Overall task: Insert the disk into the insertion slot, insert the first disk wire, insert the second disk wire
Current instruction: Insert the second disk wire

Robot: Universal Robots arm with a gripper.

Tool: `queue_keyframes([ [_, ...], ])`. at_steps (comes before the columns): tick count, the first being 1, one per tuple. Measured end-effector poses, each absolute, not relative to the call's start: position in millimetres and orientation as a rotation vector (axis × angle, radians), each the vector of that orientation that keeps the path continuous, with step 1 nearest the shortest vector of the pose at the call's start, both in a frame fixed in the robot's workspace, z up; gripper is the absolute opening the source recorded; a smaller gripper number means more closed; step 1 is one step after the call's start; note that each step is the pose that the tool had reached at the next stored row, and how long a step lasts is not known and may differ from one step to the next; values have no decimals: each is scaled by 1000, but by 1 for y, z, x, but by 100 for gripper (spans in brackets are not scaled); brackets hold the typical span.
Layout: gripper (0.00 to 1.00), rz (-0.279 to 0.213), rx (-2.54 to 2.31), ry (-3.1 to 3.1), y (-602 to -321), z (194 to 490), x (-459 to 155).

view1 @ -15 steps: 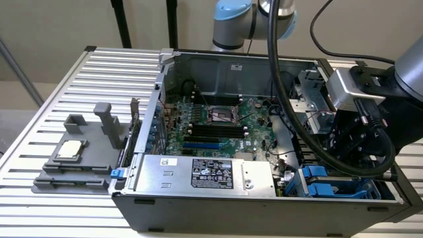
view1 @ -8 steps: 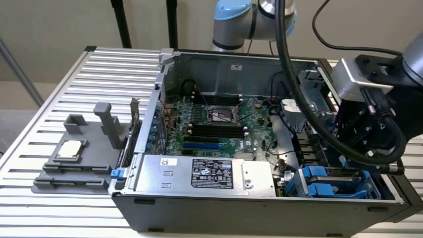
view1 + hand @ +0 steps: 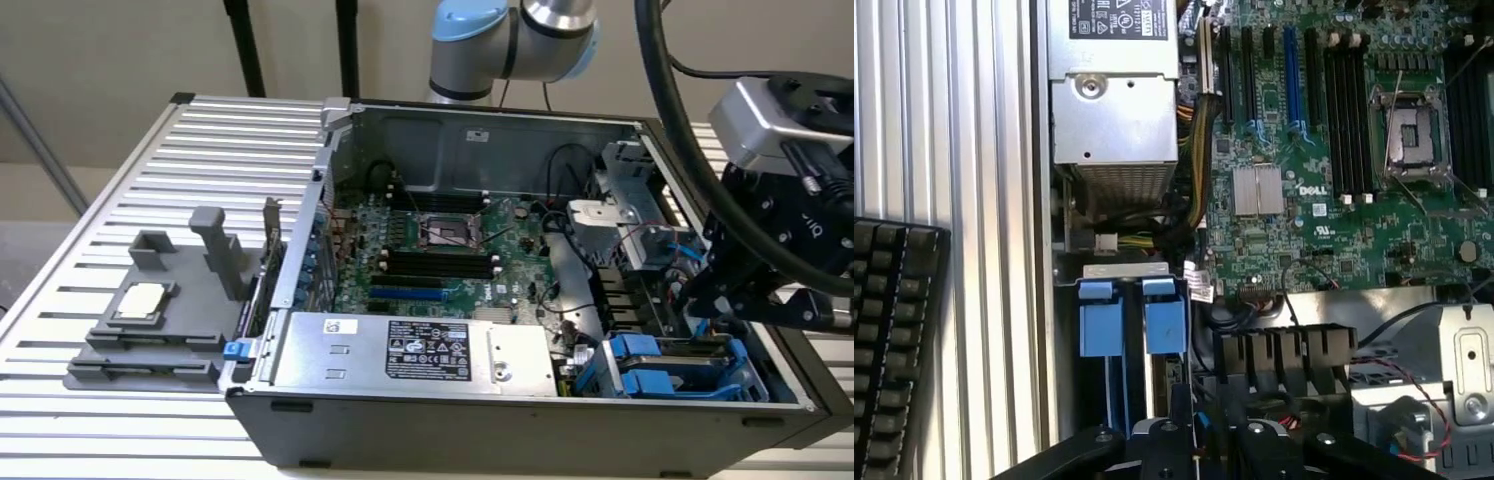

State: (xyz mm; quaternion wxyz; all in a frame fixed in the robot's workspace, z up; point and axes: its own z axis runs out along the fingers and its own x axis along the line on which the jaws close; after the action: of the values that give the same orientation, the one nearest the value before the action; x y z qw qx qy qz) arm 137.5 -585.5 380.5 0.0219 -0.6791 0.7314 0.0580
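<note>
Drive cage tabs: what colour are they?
Bright blue. The drive cage tabs show best in the wrist view, side by side against the dark bay.

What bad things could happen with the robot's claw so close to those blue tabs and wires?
The gripper hangs close to loose black cables, so it might snag one. The red and black wires nearby could catch too. A sideways slip might bump the drive cage with the blue tabs.

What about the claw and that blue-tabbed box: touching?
Cannot tell. In the wrist view the gripper ends beside the blue tabs of the insertion slot, with neither gap nor contact plain.
</note>
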Motion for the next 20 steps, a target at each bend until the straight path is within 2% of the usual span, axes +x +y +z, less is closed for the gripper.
queue_keyframes([
  [20, 25, 151, -2122, 2280, -572, 386, 146],
])
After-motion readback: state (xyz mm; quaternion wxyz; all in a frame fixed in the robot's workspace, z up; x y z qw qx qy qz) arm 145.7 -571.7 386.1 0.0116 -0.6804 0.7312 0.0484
